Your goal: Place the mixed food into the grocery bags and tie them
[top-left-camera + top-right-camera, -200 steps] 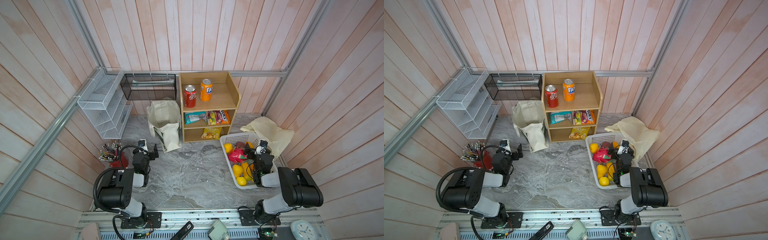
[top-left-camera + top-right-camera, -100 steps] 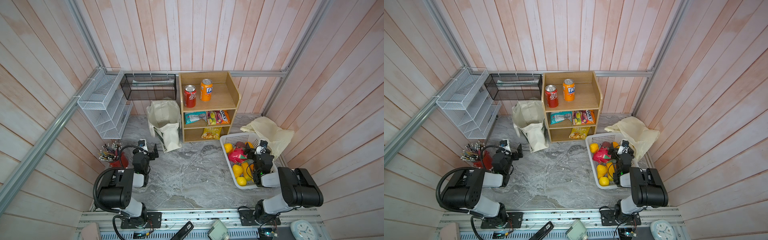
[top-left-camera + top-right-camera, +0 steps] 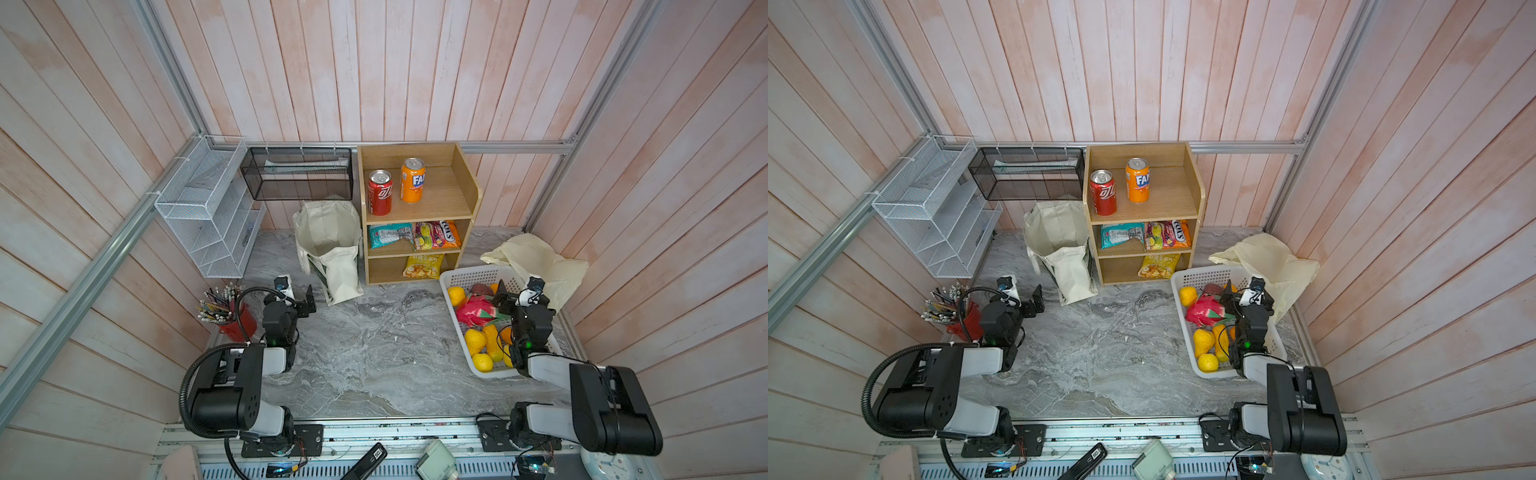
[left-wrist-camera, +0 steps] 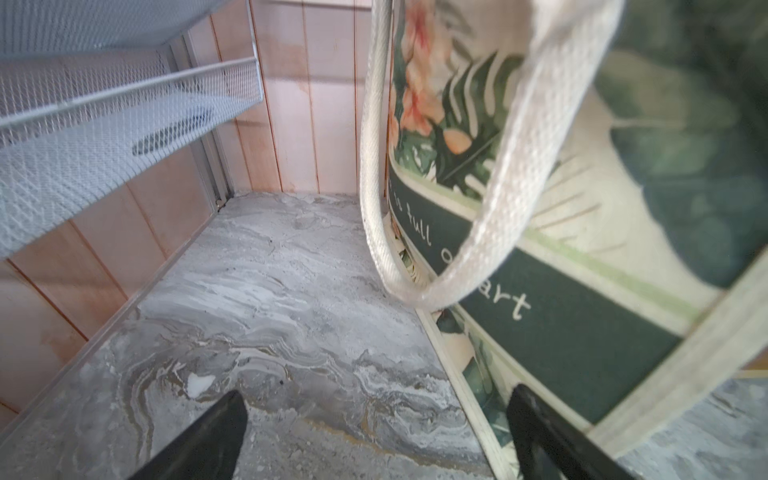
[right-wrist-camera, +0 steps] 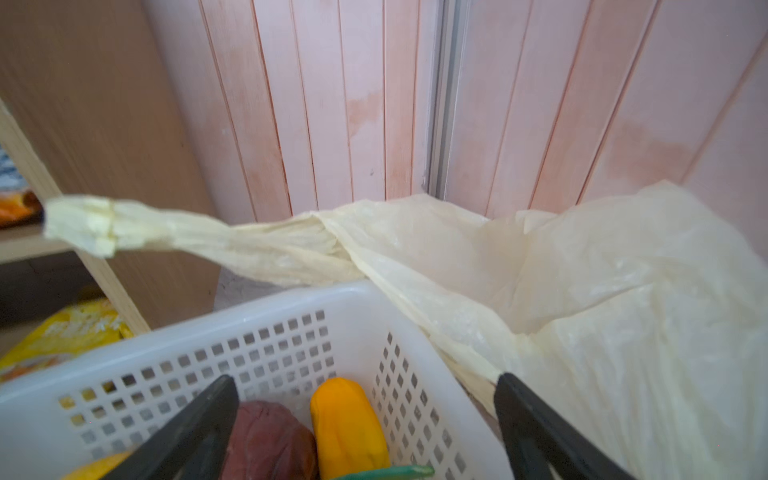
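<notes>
Only the arms have shifted: left gripper (image 3: 298,293) and right gripper (image 3: 518,292) stay spread and empty, cola can (image 3: 380,193) atop the shelf (image 3: 438,199), toy fruits (image 3: 476,340) in the basket (image 3: 469,276) at the table's (image 3: 374,353) right edge, cloth tote (image 3: 328,232) and plastic bag (image 3: 536,257) apparently unfilled.

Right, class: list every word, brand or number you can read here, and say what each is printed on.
"FA", rest turned away: orange can.
"full o" and "art", strap covering the middle: cloth tote, left wrist view.
White script, unreadable: red cola can.
Too blurred or small to read: teal snack packet, candy packet, yellow packet, clock face.
</notes>
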`<state>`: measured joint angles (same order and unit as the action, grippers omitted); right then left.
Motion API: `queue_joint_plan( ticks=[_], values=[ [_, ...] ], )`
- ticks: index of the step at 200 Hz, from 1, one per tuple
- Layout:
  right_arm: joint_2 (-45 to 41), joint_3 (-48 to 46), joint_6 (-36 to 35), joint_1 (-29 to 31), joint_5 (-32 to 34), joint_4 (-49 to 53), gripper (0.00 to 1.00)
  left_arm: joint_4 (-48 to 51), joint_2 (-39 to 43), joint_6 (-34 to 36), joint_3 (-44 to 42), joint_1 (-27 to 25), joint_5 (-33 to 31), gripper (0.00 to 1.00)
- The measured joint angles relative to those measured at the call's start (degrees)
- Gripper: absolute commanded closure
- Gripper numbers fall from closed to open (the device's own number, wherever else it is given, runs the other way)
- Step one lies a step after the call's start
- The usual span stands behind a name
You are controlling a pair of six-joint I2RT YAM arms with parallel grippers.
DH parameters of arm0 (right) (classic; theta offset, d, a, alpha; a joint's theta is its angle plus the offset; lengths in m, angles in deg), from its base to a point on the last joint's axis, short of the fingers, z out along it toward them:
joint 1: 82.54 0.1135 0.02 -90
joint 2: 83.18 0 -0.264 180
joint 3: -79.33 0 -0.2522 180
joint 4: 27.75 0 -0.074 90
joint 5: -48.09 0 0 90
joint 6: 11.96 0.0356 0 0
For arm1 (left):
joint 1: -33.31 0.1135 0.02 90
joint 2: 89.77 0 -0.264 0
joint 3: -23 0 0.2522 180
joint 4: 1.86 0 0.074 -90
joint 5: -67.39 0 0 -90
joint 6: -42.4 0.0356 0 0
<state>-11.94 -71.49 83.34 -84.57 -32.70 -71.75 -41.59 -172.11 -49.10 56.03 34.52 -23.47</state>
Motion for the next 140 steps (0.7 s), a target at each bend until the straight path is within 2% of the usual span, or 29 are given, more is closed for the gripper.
queue_joint_plan(
  ticks=[27, 60, 98, 140],
  values=[
    [-8.24, 1.77, 4.52, 0.0, 0.81, 7.85, 0.02, 7.32, 6.47, -1.55, 2.62, -0.07, -1.55, 0.0],
    [-17.57, 6.01, 14.69, -0.07, -0.02, 21.11, 0.02, 21.75, 15.82, -8.2, 9.01, -0.26, -2.4, 0.0],
    [-27.58, 7.48, 21.44, -0.26, -11.1, 27.96, 0.07, 40.74, 23.63, -17.59, 19.39, -1.73, -1.2, 0.0],
    [-27.43, 14.56, 24.79, 1.27, -22.08, 37.92, 0.13, 59.74, 23.56, -21.29, 33.73, -5.29, 2.86, 0.0]
  ],
)
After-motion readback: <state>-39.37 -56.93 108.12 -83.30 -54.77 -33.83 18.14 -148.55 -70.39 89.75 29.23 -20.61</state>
